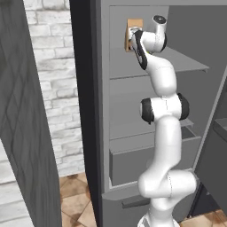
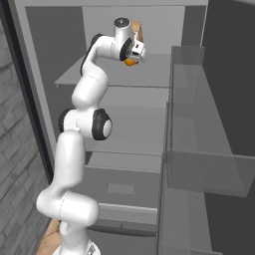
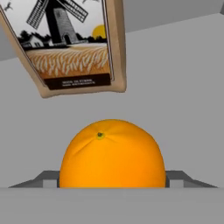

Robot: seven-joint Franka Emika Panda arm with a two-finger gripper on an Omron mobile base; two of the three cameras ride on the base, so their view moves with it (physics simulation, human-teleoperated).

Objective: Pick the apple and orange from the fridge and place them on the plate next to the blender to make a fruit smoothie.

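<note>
One orange (image 3: 112,154) sits between the finger tips in the hand view; it shows as an orange spot (image 2: 130,62) at the gripper in the right base view. One brown bag (image 3: 74,46) with a windmill picture stands behind it, also seen in the left base view (image 1: 133,27). One fridge (image 1: 133,133) holds them, with two shelves and one drawer (image 1: 133,164) visible. One door (image 1: 84,111) stands open. One arm (image 2: 84,124) reaches in.
</note>
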